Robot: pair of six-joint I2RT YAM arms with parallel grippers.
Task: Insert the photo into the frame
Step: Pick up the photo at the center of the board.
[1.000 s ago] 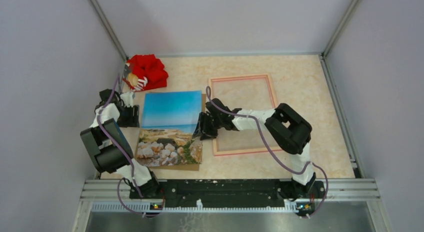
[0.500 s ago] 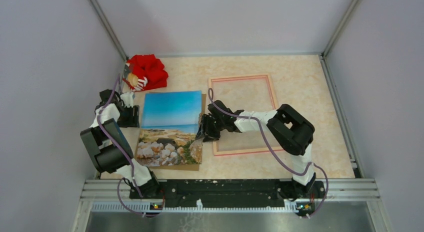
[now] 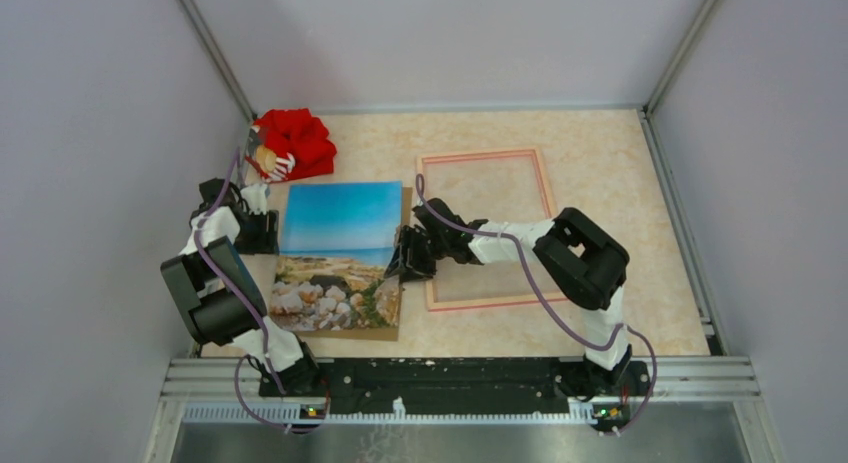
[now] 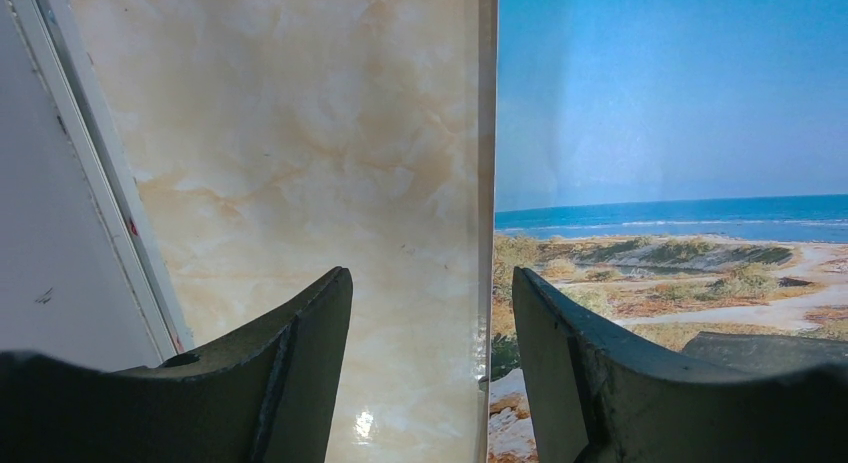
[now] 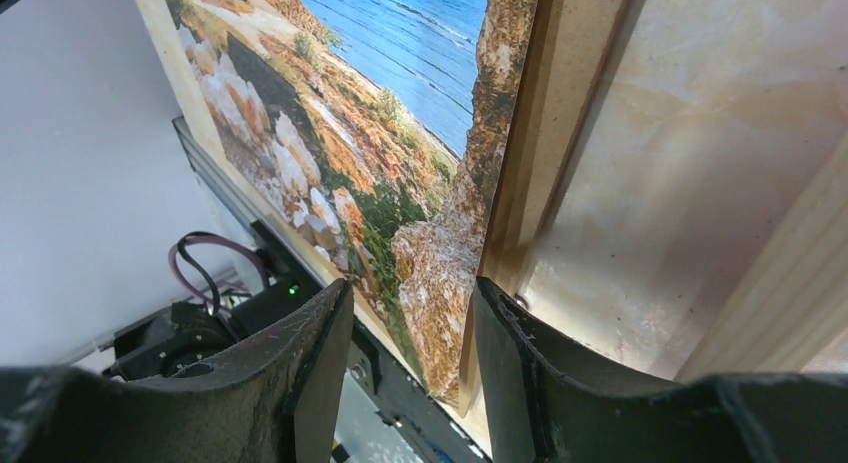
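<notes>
**A:** Where is the photo (image 3: 338, 253)?

**B:** Face up, just left of the frame (image 3: 480, 155) and outside it. It lies on a brown backing board (image 3: 406, 205), and a strip of the board shows on the frame's side.

**A:** And the right gripper (image 3: 408, 263)?

**B:** It is low at the photo's edge nearest the frame. Its jaws stand apart, with the photo's edge and the board's edge between them, clamped on nothing.

**A:** The left gripper (image 3: 262, 233)?

**B:** It is at the photo's edge farthest from the frame. It is released, one finger over the table (image 3: 600, 183) and the other over the print.

**A:** Anything else?

**B:** A red cloth bundle (image 3: 295, 143) lies well left of the frame's far corner.
</notes>
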